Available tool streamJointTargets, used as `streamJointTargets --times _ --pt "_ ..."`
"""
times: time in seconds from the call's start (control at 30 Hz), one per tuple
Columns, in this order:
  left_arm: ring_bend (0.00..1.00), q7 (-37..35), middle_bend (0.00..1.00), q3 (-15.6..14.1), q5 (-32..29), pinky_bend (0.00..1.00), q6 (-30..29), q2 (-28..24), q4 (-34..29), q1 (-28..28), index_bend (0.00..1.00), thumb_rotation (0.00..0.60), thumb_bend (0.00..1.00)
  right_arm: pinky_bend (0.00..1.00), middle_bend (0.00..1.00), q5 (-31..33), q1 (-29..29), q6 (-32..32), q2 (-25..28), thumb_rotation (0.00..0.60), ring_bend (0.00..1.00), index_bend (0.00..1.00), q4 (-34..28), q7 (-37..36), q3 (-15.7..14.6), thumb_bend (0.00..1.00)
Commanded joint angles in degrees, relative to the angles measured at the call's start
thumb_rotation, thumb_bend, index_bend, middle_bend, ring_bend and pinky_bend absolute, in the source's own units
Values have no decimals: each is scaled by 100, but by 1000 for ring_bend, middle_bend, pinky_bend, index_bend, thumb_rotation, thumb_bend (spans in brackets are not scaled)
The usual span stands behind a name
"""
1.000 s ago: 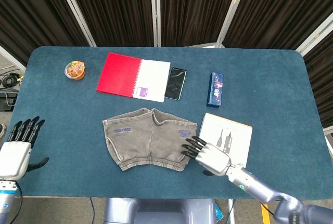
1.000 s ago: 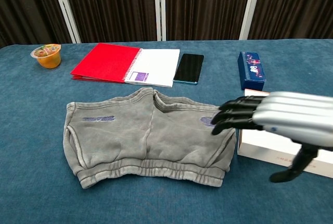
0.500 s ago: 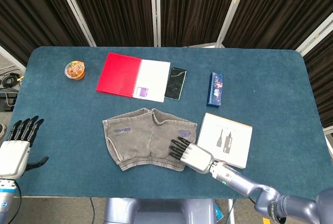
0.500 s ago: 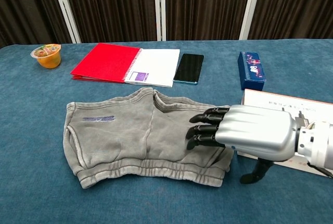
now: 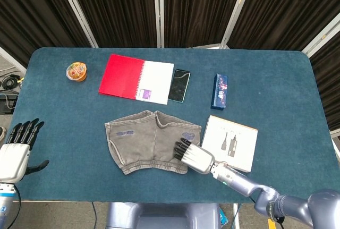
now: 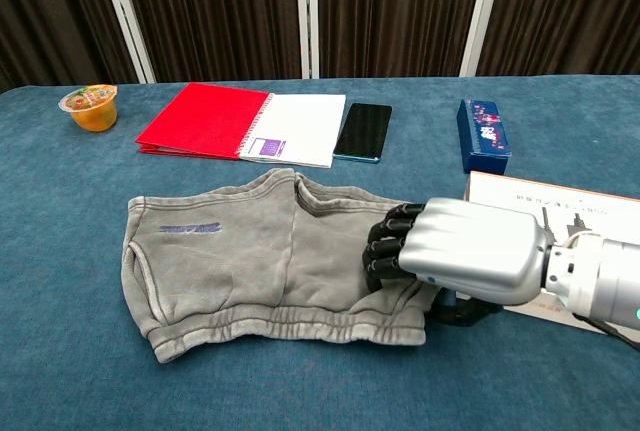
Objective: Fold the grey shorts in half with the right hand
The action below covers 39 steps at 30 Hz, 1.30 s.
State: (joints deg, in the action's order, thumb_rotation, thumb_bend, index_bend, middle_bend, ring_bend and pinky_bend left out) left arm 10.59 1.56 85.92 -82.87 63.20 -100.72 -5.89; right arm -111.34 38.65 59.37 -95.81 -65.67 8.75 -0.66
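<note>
The grey shorts [image 5: 143, 141] lie flat near the table's front edge, waistband toward me, also seen in the chest view [image 6: 250, 261]. My right hand [image 5: 194, 156] lies on their right leg in the chest view [image 6: 460, 256]. Its dark fingers [image 6: 385, 246] curl down onto the fabric, and the thumb is tucked in at the right edge of the shorts, pinching that edge. The cloth still lies on the table. My left hand [image 5: 16, 152] hovers off the table's left front corner, fingers apart, holding nothing.
A white box [image 5: 234, 141] lies just right of the shorts, beside my right wrist. Farther back are a red notebook [image 5: 135, 77], a black phone [image 5: 179, 85], a blue box [image 5: 220, 91] and an orange cup [image 5: 76, 71].
My right hand slid left from the white box onto the shorts' right leg, lowered, and curled its fingers and thumb onto the edge. The left hand stayed put.
</note>
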Motion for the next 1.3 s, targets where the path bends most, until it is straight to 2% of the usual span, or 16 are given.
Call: streamJointTargets --times 0.03,0.1,0.23,0.37,0.53,0.83,1.03,1.3 --pt "0 4 0 -5 -1 0 6 -1 -2 -3 0 600 0 288 409 -101 46 389 -144 600 308 509 220 -315 -66 456" --pt "0 13 0 -13 0 0 6 -2 -5 -1 0 600 0 328 438 -171 62 609 -209 600 338 537 363 -453 -105 476" --pt "0 17 0 -29 0 0 13 -5 -6 2 0 600 0 340 466 -258 75 926 -233 600 364 565 509 -684 -195 483" --pt "0 25 0 -32 -2 0 16 -1 -13 -2 0 600 0 358 502 -408 70 1259 -35 600 400 605 458 -824 -340 485" --pt "0 13 0 -41 -7 0 10 -8 -28 4 0 600 0 363 522 -836 18 1848 542 600 417 617 313 -902 -712 486" --pt "0 61 0 -87 41 0 -1 14 -53 17 0 600 0 367 524 -1464 -112 2487 1550 600 418 621 216 -609 -1289 486" --pt "0 90 0 -83 18 0 13 31 -58 10 0 600 0 368 525 -1653 10 2518 1791 600 419 623 -36 -464 -1336 486" --pt "0 52 0 -67 -41 0 39 21 -47 1 0 600 0 368 526 -1934 432 2131 1514 600 419 628 -505 -82 -1096 486"
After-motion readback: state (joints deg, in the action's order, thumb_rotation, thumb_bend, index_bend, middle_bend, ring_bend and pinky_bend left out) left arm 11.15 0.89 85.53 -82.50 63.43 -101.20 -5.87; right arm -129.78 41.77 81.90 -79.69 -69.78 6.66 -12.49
